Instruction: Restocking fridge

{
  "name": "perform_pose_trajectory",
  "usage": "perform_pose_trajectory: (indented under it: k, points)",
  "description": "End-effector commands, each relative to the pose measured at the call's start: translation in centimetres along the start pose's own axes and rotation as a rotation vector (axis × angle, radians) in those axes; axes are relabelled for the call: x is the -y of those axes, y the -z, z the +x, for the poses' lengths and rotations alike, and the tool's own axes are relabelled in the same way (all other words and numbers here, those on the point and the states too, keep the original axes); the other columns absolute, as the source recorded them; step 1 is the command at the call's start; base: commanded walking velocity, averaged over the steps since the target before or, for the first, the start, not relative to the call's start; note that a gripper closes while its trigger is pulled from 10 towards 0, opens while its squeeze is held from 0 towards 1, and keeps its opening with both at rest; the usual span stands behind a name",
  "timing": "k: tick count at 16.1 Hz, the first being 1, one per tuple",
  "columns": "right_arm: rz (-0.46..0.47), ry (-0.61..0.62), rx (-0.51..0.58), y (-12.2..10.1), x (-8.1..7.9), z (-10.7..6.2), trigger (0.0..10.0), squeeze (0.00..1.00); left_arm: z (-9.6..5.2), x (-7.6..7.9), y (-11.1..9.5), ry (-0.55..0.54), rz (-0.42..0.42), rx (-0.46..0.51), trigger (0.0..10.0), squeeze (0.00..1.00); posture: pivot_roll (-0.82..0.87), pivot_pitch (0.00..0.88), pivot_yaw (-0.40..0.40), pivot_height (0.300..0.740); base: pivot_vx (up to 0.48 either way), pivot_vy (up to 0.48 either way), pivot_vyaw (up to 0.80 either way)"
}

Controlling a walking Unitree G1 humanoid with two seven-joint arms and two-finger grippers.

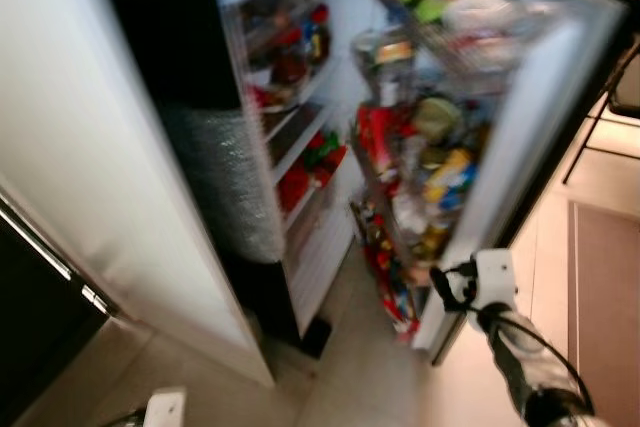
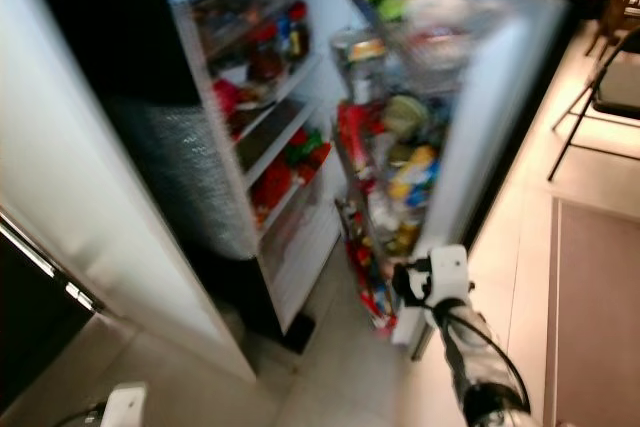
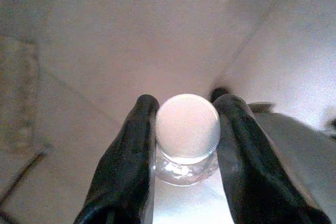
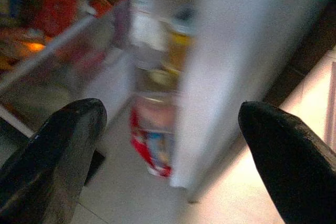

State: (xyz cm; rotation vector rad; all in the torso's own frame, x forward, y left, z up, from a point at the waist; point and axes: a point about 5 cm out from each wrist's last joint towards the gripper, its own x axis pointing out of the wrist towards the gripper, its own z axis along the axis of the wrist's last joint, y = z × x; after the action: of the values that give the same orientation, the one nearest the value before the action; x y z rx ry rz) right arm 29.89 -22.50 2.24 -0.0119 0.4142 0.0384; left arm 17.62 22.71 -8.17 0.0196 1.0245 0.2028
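The fridge stands open, its inner shelves (image 1: 300,117) holding red and green packs. Its open door (image 1: 545,117) swings out to the right, and the door racks (image 1: 430,157) are crammed with jars, bottles and packets. My right gripper (image 1: 442,284) hovers low by the door's bottom edge, open; in the right wrist view its fingers (image 4: 58,145) spread wide with nothing between them. My left gripper (image 3: 186,106) is shut on a clear bottle (image 3: 187,129) with a white cap, held low over the tiled floor. The eye views are blurred.
A tall white panel (image 1: 100,147) stands left of the fridge, with a dark appliance (image 1: 30,327) below it. A chair (image 2: 610,87) and a brownish mat (image 1: 605,287) lie to the right on the pale tiled floor (image 1: 370,377).
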Motion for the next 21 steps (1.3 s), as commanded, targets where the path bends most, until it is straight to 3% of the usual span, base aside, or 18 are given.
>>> perform_pose_trajectory:
  k: [1,6,9,10,14,18,19,21]
  points:
    - [0.004,-0.013,0.034,-1.0,-0.4,0.3,10.0,0.0,0.0,-0.7,0.1,-0.016,0.01,-0.011,10.0,0.0,-0.07,0.0,0.034,0.74,0.0,0.0,0.0]
    - [-0.001,-0.061,0.061,-2.0,-1.0,0.4,10.0,0.0,0.0,-0.7,0.0,-0.016,0.01,-0.013,10.0,0.0,-0.07,0.0,0.04,0.74,0.0,0.0,0.0]
    - [-0.033,-0.178,0.044,-1.9,-3.1,0.4,10.0,0.0,0.0,-0.7,-0.1,-0.018,0.009,-0.011,10.0,0.0,-0.07,0.0,0.042,0.74,0.0,0.0,0.0]
    - [-0.058,-0.173,0.087,-2.7,-3.3,0.5,10.0,0.0,0.0,-0.7,-0.1,-0.019,0.012,-0.011,10.0,0.0,-0.07,0.0,0.044,0.74,0.0,0.0,0.0]
    - [-0.059,-0.075,0.158,-5.3,-1.8,0.8,10.0,0.0,0.0,-0.7,-0.1,-0.017,0.016,-0.008,10.0,0.0,-0.08,0.0,0.044,0.74,0.0,0.0,0.0]
    - [-0.06,-0.075,0.157,-5.4,-1.8,0.7,10.0,0.0,0.0,-0.7,-0.2,-0.017,0.016,-0.008,10.0,0.0,-0.08,0.0,0.044,0.74,0.0,0.0,0.0]
    - [-0.105,-0.145,0.189,-7.8,-2.6,1.7,10.0,0.0,0.0,-0.6,-0.2,-0.008,0.016,-0.006,10.0,0.0,-0.08,0.0,0.043,0.74,0.0,0.0,0.0]
    - [-0.114,-0.151,0.211,-8.6,-2.8,1.9,10.0,0.0,0.0,-0.5,-0.2,-0.007,0.015,-0.006,10.0,0.0,-0.07,0.0,0.043,0.74,0.0,0.0,0.0]
